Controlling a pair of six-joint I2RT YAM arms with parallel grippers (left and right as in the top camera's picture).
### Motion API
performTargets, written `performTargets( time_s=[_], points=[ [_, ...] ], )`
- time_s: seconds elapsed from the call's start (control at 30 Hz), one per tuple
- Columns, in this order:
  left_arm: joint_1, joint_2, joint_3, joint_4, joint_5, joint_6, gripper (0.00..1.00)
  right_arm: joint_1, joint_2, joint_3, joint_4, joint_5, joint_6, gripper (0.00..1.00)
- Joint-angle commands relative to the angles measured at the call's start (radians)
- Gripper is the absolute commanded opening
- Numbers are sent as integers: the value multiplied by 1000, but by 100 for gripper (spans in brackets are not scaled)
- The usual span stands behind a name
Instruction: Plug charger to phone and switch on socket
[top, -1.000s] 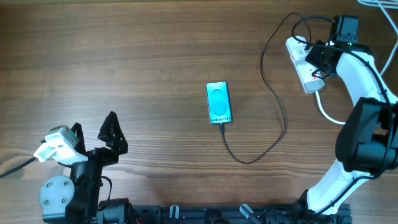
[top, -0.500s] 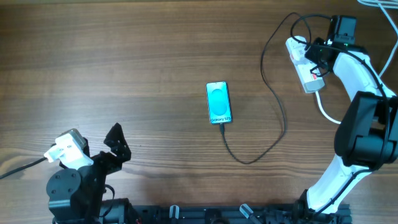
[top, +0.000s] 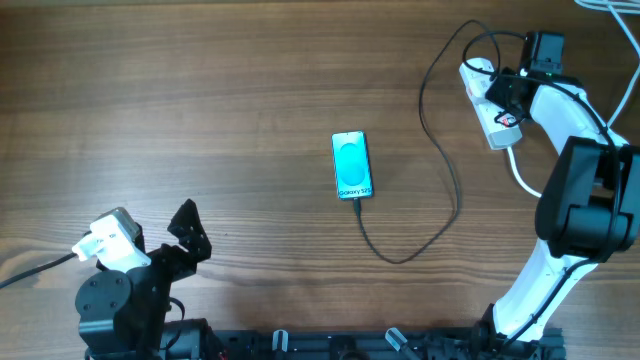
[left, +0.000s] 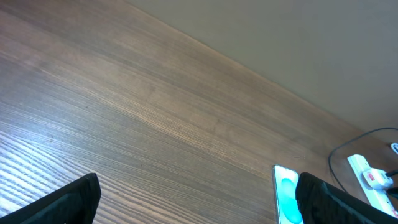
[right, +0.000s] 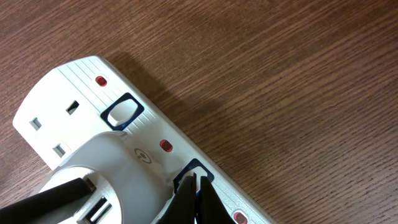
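Note:
The phone (top: 351, 165) lies mid-table with its turquoise screen up, and shows in the left wrist view (left: 284, 198). The charger's black cable (top: 452, 190) meets the phone's near edge, loops right and runs up to a white adapter (right: 102, 171) plugged into the socket (top: 490, 122). My right gripper (right: 198, 180) is shut, its tips pressed on a dark-framed rocker switch (right: 188, 168) of the socket (right: 74, 81), next to the adapter. It also shows in the overhead view (top: 507, 97). My left gripper (left: 199, 205) is open and empty, high at the near left (top: 186, 228).
A thick white cord (top: 527, 180) leaves the socket toward the right arm's base. A second rocker switch (right: 122, 111) and red indicator dots (right: 165, 145) sit along the strip. More white cords (top: 600, 8) lie at the far right corner.
My left arm has pulled back toward the near edge and then held still. My right gripper has shifted slightly along the socket. The phone and cable have not moved.

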Motion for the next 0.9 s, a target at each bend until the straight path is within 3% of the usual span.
performTargets(
  time_s=[0.0,0.33,0.87],
  points=[
    [5,-8,-5,2,-13,12,100,10,14,18,6,3,-3,5],
    [5,-8,-5,-20,-13,12,100,48,66,18,-6,4,-29,5],
    [5,-8,-5,-21,-13,12,100,2,8,59,-19,53,-29,5]
  ],
)
